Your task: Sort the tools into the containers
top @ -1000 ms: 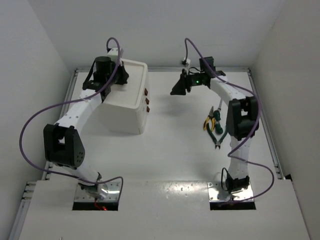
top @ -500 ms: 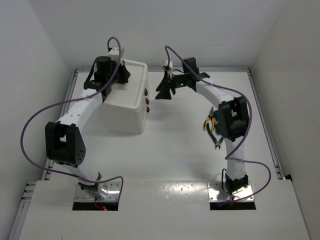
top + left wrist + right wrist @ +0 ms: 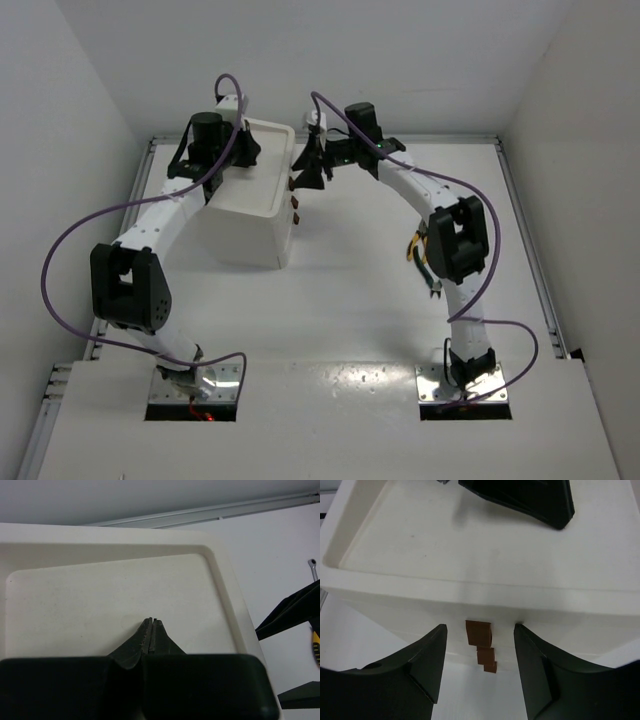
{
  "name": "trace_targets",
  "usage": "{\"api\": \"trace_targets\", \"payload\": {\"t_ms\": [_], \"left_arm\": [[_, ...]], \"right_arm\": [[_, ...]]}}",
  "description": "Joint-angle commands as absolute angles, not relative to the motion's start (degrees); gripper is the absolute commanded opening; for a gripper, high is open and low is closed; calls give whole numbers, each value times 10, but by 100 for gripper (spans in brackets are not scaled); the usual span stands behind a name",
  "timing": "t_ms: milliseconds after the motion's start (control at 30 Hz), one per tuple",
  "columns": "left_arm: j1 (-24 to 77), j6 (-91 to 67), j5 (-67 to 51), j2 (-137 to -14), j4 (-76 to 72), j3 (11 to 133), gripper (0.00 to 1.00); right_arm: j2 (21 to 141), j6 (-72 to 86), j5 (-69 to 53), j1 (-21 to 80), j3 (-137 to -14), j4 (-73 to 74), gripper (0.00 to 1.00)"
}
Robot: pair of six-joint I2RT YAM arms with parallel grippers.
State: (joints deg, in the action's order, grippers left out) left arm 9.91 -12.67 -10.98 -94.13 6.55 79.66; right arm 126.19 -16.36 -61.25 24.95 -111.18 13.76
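The white plastic box (image 3: 245,215) stands at the back left, with a recessed tray top (image 3: 115,595) and three dark brown drawer knobs (image 3: 296,200) on its right face. My left gripper (image 3: 151,623) is shut and empty, low over the tray top. My right gripper (image 3: 480,632) is open and faces the drawer front, its fingers either side of the top knob (image 3: 478,632) and apart from it. Yellow-handled pliers (image 3: 413,246) and dark green-handled pliers (image 3: 433,276) lie on the table at the right, partly hidden by the right arm. A silver wrench end (image 3: 312,566) shows beyond the right fingers (image 3: 290,617).
White walls close the table on the left, back and right. A raised rail (image 3: 525,230) runs along the table's right edge. Purple cables loop from both arms. My left fingers (image 3: 530,500) show over the tray in the right wrist view.
My right arm has swung left from the back right of the table to the box's drawer front, gripper still open. The left arm has not moved.
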Motion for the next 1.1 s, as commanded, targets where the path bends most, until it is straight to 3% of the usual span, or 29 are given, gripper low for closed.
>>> {"api": "trace_targets", "payload": {"t_ms": [0,533,600,767,900,933,1067], "left_arm": [[95,-120,-113,-998,260,751,0],[95,-120,-102,-998,260,746,0],[95,-120,-102,-998,260,746,0],[95,-120,-102,-998,260,741,0],[95,-120,-102,-998,260,741,0],[95,-120,-102,-1004,260,741,0],[100,-133,-95,-1004,260,741,0]], "right_arm": [[1280,-185,-615,254,-1135,128,57],[1267,-146,-570,272,-1108,118,53],[1261,-111,-533,279,-1097,98,45],[1245,-82,-526,291,-1069,69,39],[1215,-66,-521,291,-1019,11,14],[1209,-60,-515,291,-1011,5,0],[1159,-66,-497,291,-929,-29,0]]}}
